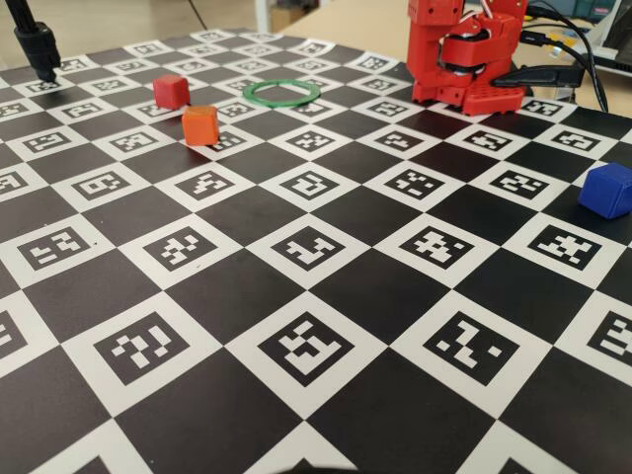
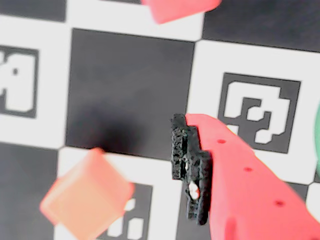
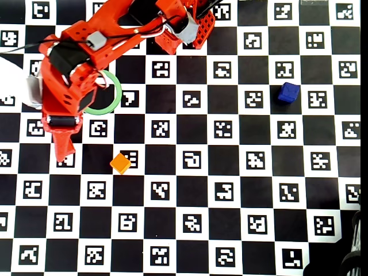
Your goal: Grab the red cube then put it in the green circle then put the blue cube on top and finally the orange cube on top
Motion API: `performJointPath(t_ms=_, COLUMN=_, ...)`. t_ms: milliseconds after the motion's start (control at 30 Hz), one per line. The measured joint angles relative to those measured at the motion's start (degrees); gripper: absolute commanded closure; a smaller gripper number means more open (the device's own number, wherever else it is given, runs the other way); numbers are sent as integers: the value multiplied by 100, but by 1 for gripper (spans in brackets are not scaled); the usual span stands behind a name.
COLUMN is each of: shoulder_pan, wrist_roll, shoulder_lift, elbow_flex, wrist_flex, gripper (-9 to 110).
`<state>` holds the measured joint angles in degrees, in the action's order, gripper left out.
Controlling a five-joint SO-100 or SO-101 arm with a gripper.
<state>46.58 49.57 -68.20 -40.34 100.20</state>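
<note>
In the fixed view the red cube (image 1: 171, 91) and the orange cube (image 1: 200, 124) sit at the back left, near the green circle (image 1: 283, 92). The blue cube (image 1: 606, 190) is far right. The overhead view has my arm stretched over the green circle (image 3: 117, 95), hiding the red cube, and my gripper (image 3: 61, 150) pointing down left of the orange cube (image 3: 121, 163). In the wrist view my gripper (image 2: 150, 160) is open and empty. Its black-padded finger (image 2: 190, 170) hangs right of the orange cube (image 2: 87, 197). A red block at the top edge (image 2: 177, 7) looks like the red cube.
A checkerboard mat (image 1: 326, 326) of black squares and printed markers covers the table. The red arm base (image 3: 184, 29) stands at the mat's top edge in the overhead view. In the fixed view a black stand (image 1: 38, 44) is at the back left and cables (image 1: 573, 59) at the back right.
</note>
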Motion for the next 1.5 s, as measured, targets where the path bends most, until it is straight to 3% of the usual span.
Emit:
performJointPath(t_ms=633, shoulder_pan=149, wrist_roll=255, shoulder_lift=896, elbow_flex=-202, wrist_flex=-176, gripper=58)
performJointPath(t_ms=1500, shoulder_pan=211, wrist_roll=123, shoulder_lift=1441, elbow_flex=-1784, wrist_flex=-2092, gripper=57)
